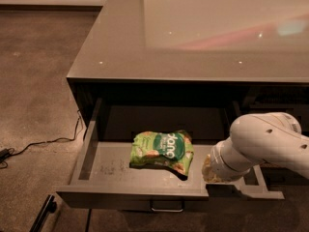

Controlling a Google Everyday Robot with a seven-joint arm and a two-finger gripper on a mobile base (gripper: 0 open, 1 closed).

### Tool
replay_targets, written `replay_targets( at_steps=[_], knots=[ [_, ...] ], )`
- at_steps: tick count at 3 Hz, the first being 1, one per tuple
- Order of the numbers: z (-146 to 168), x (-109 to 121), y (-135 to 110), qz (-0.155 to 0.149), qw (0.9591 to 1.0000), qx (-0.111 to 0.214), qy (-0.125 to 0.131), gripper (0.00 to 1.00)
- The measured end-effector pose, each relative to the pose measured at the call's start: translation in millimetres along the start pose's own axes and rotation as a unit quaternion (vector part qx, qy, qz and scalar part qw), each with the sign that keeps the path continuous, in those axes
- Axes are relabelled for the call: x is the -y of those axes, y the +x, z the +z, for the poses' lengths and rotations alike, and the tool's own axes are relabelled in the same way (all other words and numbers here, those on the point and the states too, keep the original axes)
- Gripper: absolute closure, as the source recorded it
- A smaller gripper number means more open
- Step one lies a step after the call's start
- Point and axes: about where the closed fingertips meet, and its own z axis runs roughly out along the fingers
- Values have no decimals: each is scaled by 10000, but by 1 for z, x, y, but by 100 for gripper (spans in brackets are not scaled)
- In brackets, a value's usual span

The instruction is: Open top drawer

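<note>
Top drawer [120, 198] stands well out; your gripper [218, 181], open or closed unclear, sits at its front rim. Overpulling could jam it.

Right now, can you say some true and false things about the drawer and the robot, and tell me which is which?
1. The top drawer is pulled out. True.
2. The green snack bag sits on top of the counter. False: it lies inside the drawer.
3. The robot's hand is at the drawer's front edge. True.
4. The hand is at the picture's left end of the drawer. False: it is toward the right end.
5. A cable lies on the floor. True.
</note>
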Motion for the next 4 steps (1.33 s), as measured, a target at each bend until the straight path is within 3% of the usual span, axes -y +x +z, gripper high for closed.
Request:
replay_targets(
  at_steps=[2,3,4],
  knots=[
    [0,0,0,0,10000,0,0,12],
    [0,0,0,0,10000,0,0,0],
    [0,0,0,0,10000,0,0,0]
  ],
)
